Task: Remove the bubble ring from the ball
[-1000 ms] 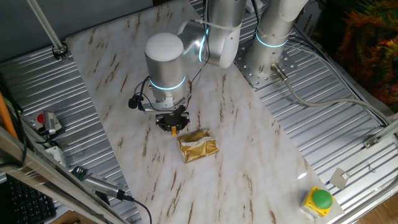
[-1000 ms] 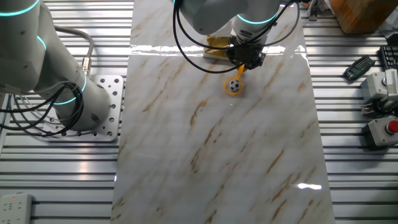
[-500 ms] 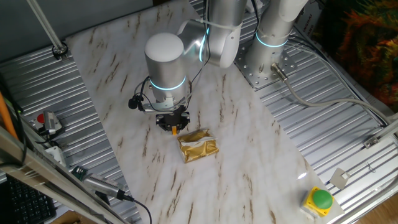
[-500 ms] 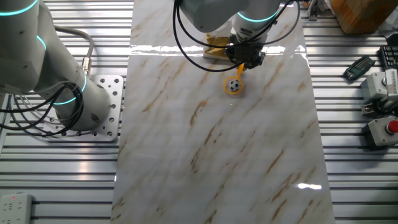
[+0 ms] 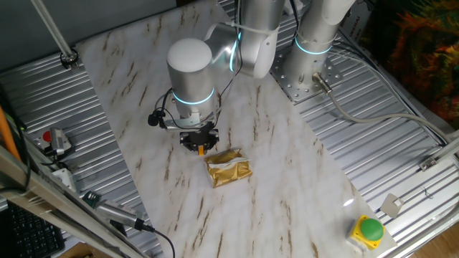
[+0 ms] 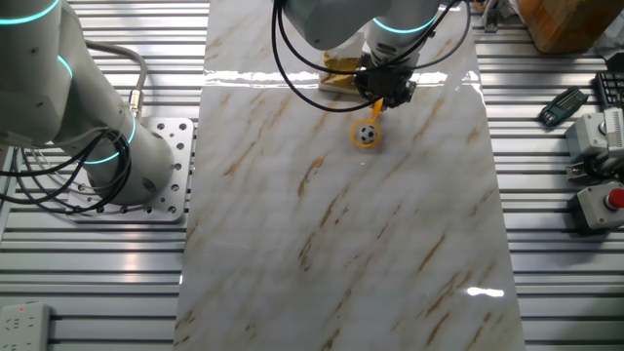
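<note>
In the other fixed view, the orange-yellow bubble ring [image 6: 367, 135] lies on the marble board with the tiny black-and-white ball [image 6: 367, 134] inside its loop. Its short handle [image 6: 375, 113] runs up into my gripper [image 6: 379, 100], which is shut on the handle's end. In one fixed view my gripper [image 5: 200, 147] points down just left of the gold packet. Only a bit of the orange handle [image 5: 201, 151] shows between the fingers there. The ring's loop and the ball are hidden behind the gripper in that view.
A crumpled gold foil packet [image 5: 228, 168] lies right beside the gripper and also shows behind it [image 6: 340, 70]. A green button on a yellow base [image 5: 370, 230] sits at the near right. A second robot base [image 6: 117, 156] stands left of the board. Devices [image 6: 597, 166] lie on the right.
The gripper with the ring's handle has not moved, and the loop with the ball stayed where it was. Over the last half second nothing moved.
</note>
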